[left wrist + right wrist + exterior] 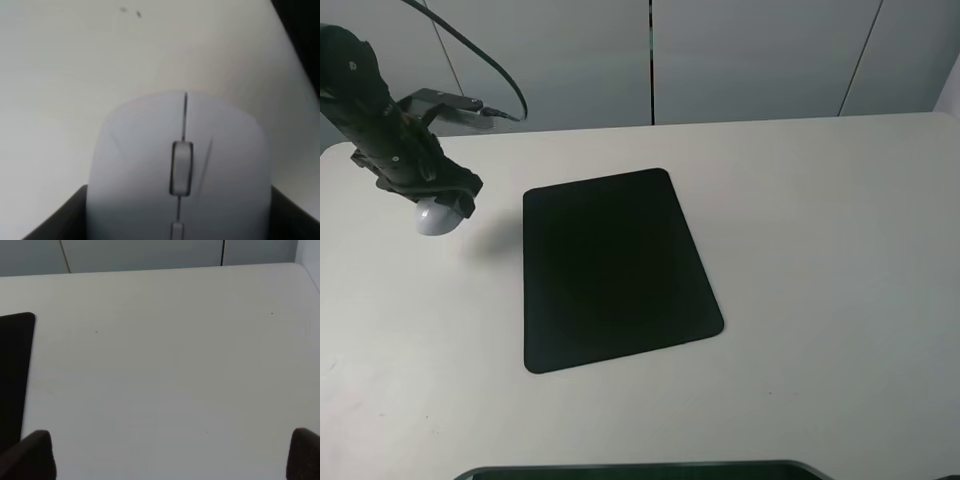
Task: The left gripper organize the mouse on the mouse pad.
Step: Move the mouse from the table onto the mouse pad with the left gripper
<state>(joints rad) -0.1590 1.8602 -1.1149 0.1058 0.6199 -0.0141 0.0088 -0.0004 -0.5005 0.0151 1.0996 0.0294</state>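
Reaching down at a slant over the far left of the table [820,250], the left gripper [445,205] has its fingers [55,220] clamped on the mouse [435,218], whose rounded white end pokes out below them. In the left wrist view the grey scroll wheel [181,167] faces the camera. The mouse is held in the air beside the mouse pad [615,270], just to its left, with a soft shadow on the table between them. A black cable [490,60] loops behind the arm. Nothing lies on the pad. The right gripper [170,455] hovers over bare table beside the pad, its fingers [35,455] spread wide apart and empty.
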